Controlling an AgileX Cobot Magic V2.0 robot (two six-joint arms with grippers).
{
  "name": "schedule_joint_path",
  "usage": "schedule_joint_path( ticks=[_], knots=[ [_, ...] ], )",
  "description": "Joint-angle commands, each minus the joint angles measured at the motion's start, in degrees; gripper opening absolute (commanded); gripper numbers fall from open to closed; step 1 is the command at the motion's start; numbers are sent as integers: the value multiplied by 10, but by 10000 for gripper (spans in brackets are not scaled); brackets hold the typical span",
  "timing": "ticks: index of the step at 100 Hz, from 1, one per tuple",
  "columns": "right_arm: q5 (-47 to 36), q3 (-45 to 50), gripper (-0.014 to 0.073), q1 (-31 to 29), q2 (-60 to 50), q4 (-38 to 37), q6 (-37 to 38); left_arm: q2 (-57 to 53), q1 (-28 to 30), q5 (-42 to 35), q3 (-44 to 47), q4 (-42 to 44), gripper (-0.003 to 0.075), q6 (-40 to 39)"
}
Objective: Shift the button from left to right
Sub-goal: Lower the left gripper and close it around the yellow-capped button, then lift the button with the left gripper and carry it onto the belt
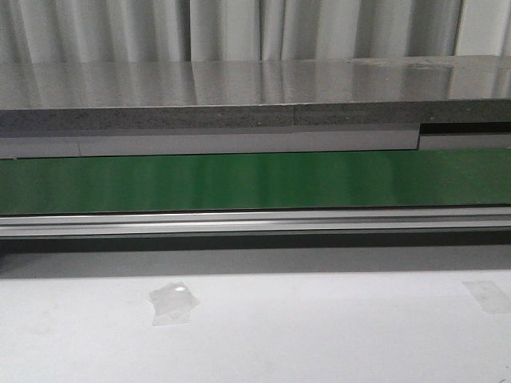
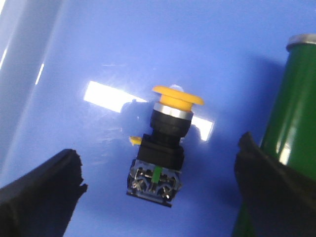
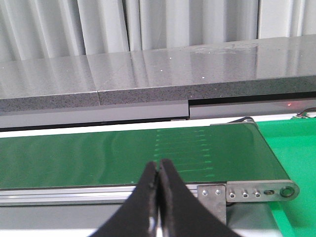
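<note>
Left wrist: open end effector (image 2: 158, 192) flanks button (image 2: 160, 148)

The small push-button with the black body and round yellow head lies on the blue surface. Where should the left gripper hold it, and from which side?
Probably the black boxy body of the push-button: its flat, parallel flanks suit the open left gripper, whose fingers already stand either side. Approach from directly above; the rounded yellow head would likely slip.

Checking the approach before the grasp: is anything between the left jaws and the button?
Nothing visible is. In the left wrist view the button lies on a blue surface, in the open gap of the left gripper. A green conveyor belt stands off to one side, beyond one finger, not between them.
</note>
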Motion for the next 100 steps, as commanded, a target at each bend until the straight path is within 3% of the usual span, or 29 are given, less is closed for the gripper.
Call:
schedule_joint_path(
  ticks=[1, 38, 100],
  knots=[
    [-44, -9, -101, 1, -11, -6, -2, -12, 1, -24, -28, -7, 607, 0],
    [-44, -9, -101, 1, -11, -6, -2, 33, 1, -14, -81, -6, 607, 0],
    [-44, -9, -101, 1, -11, -6, -2, 83, 1, -2, -85, 2, 607, 0]
  ],
)
